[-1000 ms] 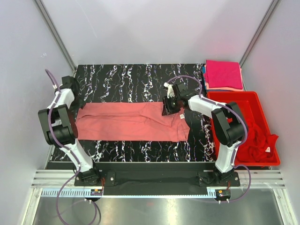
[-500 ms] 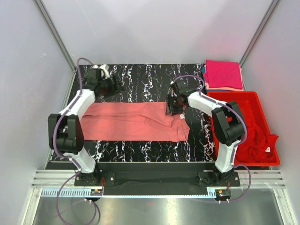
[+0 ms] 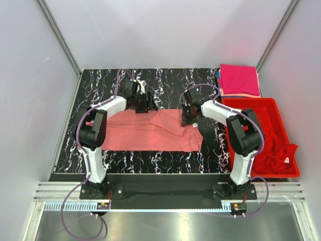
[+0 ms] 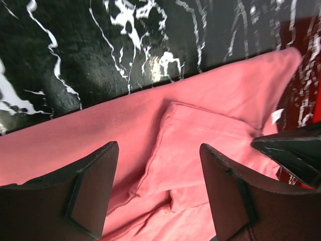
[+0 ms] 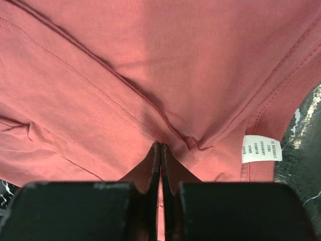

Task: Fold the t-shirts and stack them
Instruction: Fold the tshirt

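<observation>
L arm reaches fwd, elbow bent, forearm angled in toward centre; L gripper [image 3: 145, 104] points down w/ fingers [image 4: 95, 186] spread wide. R arm doubles back inward, R gripper [image 3: 188, 118] fingers [image 5: 148, 173] pinched tight on salmon-pink t-shirt [image 5: 125, 75].

Two white-and-black jointed arms [image 3: 114, 104], looping purple cables [image 3: 62, 217], matte black wedge-shaped gripper fingers [image 4: 90, 196]

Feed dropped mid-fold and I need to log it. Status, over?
Right gripper shut on the salmon t-shirt near its collar. Left gripper open, above the shirt's far edge. Shirt lies flat, stretched left to right. Red bin off right, not in the way.
</observation>
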Motion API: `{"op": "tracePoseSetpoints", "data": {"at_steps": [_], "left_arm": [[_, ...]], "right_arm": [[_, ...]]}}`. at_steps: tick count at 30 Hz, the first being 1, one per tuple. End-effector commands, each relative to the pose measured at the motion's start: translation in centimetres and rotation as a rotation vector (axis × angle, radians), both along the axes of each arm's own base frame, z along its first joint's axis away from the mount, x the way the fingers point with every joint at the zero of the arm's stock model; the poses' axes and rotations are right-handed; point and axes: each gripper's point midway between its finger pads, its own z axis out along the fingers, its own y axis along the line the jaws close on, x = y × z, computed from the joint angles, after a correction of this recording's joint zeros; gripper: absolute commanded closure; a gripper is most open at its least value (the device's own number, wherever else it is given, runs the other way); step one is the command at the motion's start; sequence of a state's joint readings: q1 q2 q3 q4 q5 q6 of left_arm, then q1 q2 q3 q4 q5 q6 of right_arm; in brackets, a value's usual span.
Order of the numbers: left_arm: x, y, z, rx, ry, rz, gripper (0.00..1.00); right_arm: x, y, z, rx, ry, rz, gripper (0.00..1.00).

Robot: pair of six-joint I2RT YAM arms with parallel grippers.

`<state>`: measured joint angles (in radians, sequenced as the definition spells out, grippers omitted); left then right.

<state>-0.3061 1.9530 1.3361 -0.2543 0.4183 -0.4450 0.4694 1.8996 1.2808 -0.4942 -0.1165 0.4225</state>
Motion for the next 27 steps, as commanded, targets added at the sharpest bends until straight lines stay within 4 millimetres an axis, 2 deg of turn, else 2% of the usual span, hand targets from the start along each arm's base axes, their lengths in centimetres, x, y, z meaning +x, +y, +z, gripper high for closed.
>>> {"op": "tracePoseSetpoints", "data": {"at_steps": [1,4,5,7,8,11,14,18,20,21,22,24,25,27], "left_arm": [[1.8,-1.0,2.5,-0.019,-0.082,-0.009,0.29],[1.7,-0.6,2.8,-0.002,-0.094,0.014,0.29],[1.8,-0.2,3.3,0.012,-0.107,0.032,0.29],[1.7,0.4,3.5,0.037,-0.098,0.052,0.28],[1.7,0.6,3.7,0.043,-0.1,0.057,0.28],[1.7,1.7,4.2,0.083,-0.109,0.099,0.27],[1.7,3.6,4.2,0.126,-0.101,0.16,0.27],[1.3,6.3,3.8,0.154,-0.084,0.218,0.26],[0.7,7.1,3.7,0.163,-0.078,0.226,0.26],[0.6,7.7,3.6,0.175,-0.076,0.236,0.26],[0.2,8.1,3.3,0.19,-0.069,0.233,0.26],[0.2,9.1,3.6,0.214,-0.08,0.253,0.25],[0.0,9.7,3.6,0.229,-0.072,0.266,0.25],[0.1,11.4,3.7,0.249,-0.065,0.317,0.25]], "right_arm": [[0.0,1.2,2.4,0.062,-0.067,0.038,1.0],[-0.7,1.5,3.1,0.075,-0.087,0.071,1.0],[-1.0,1.9,4.2,0.092,-0.112,0.086,1.0],[-1.8,2.4,4.7,0.111,-0.13,0.128,1.0],[-2.3,2.8,5.8,0.139,-0.148,0.155,1.0],[-4.0,4.4,6.8,0.192,-0.181,0.257,1.0],[-6.1,6.4,6.4,0.227,-0.192,0.353,1.0],[-9.2,7.4,3.2,0.193,-0.121,0.382,1.0],[-10.8,7.8,2.2,0.18,-0.107,0.402,0.99],[-11.5,7.2,1.3,0.159,-0.087,0.394,0.96],[-11.8,6.8,1.1,0.141,-0.089,0.381,0.86],[-11.7,5.9,2.2,0.125,-0.135,0.345,0.76],[-11.4,5.8,4.1,0.143,-0.184,0.343,0.68],[-11.1,5.9,6.3,0.154,-0.224,0.35,0.64]]}}
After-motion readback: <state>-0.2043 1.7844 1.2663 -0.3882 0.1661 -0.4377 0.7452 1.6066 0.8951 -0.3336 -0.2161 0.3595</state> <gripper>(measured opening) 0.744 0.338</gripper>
